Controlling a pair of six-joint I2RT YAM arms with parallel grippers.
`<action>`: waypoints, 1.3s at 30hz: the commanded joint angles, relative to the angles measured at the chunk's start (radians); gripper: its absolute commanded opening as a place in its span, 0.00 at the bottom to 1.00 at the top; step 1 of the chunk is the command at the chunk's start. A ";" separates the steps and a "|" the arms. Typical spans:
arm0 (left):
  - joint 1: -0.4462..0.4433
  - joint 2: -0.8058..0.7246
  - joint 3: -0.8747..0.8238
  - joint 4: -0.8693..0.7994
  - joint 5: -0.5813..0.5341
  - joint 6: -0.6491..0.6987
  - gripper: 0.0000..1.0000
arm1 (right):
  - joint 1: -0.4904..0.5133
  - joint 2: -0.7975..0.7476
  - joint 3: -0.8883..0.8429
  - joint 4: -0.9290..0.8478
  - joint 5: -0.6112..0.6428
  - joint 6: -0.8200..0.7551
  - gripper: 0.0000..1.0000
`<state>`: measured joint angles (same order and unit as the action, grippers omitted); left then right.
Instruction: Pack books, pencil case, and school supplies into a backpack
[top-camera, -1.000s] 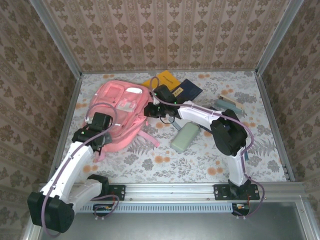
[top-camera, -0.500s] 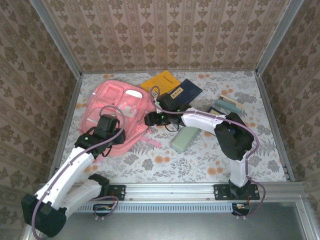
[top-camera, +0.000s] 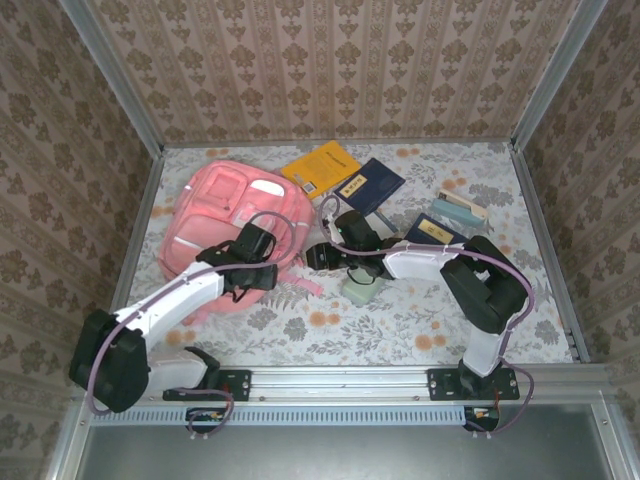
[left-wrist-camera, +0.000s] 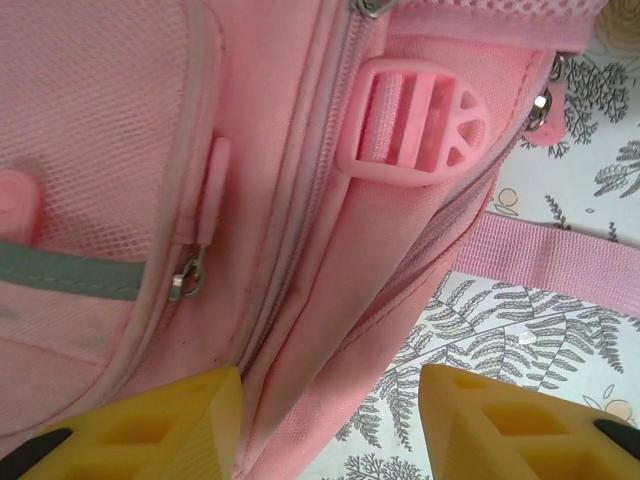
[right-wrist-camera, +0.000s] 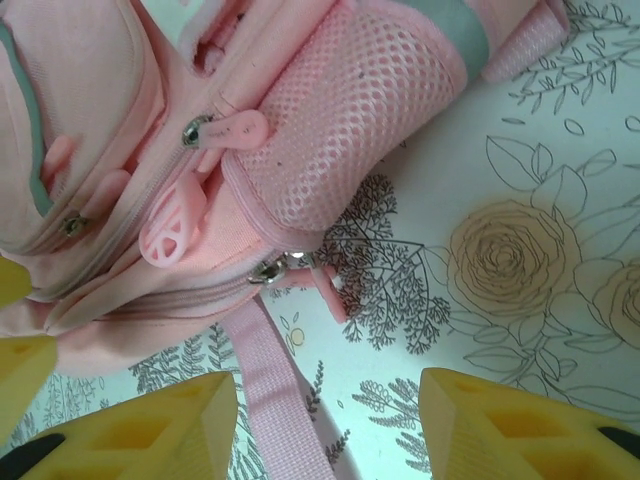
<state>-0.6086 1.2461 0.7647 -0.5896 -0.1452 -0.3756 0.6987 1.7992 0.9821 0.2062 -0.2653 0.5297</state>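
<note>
**Top view.** Pink backpack (top-camera: 225, 215) lies flat on floral desk (top-camera: 400, 325), left-centre. Left fingers (left-wrist-camera: 150, 425) half open, empty, over backpack's near edge; pink buckle (left-wrist-camera: 415, 135) and zip pull (left-wrist-camera: 186, 284) lie ahead of them. Right fingers (right-wrist-camera: 520, 425) likewise half open, nothing held, over backpack corner w/ mesh pocket (right-wrist-camera: 350, 110); strap (right-wrist-camera: 265, 380) passes between them. Pencil case (top-camera: 358, 288) on desk just right of backpack, partly under right arm. Yellow-orange book (top-camera: 320, 168) and navy book (top-camera: 372, 185) lie behind. Second navy book (top-camera: 437, 231) lies far right, w/ school supplies (top-camera: 460, 208) beside it.
</note>
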 joint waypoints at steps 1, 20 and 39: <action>-0.017 0.040 0.011 0.017 -0.030 0.050 0.51 | -0.001 -0.020 0.010 0.068 0.012 -0.018 0.51; -0.020 0.064 0.036 -0.001 -0.177 0.014 0.40 | 0.011 -0.027 0.015 0.057 -0.007 -0.011 0.52; 0.014 0.301 0.082 -0.033 -0.109 -0.017 0.13 | 0.035 -0.056 -0.021 0.087 0.001 -0.015 0.52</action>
<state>-0.5873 1.5177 0.8421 -0.5972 -0.2539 -0.3786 0.7200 1.7821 0.9794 0.2504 -0.2653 0.5259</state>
